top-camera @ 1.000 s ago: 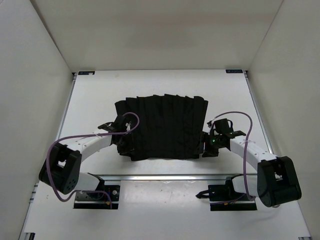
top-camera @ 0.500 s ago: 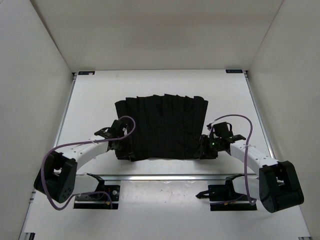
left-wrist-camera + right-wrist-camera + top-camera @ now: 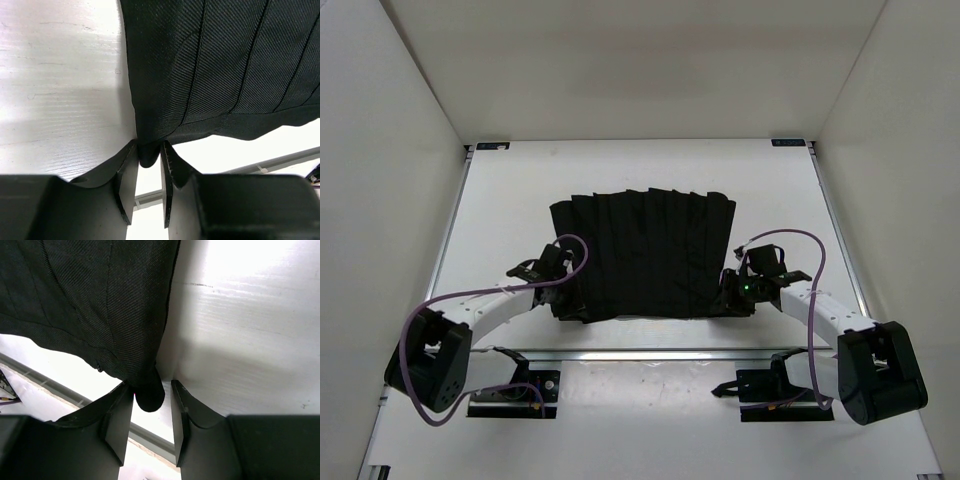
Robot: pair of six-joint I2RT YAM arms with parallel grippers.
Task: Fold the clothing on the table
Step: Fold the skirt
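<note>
Near corners of clothing [image 3: 645, 255] in left gripper [image 3: 148, 150]; right gripper [image 3: 151, 388]

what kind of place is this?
Probably a robot lab test cell: white table boxed in by plain white walls, left arm and right arm bolted at its near edge, black pleated skirt on it.

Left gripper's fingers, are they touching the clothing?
Touching. The left wrist view shows a corner of the clothing between the closing fingers, not yet pinched.
</note>
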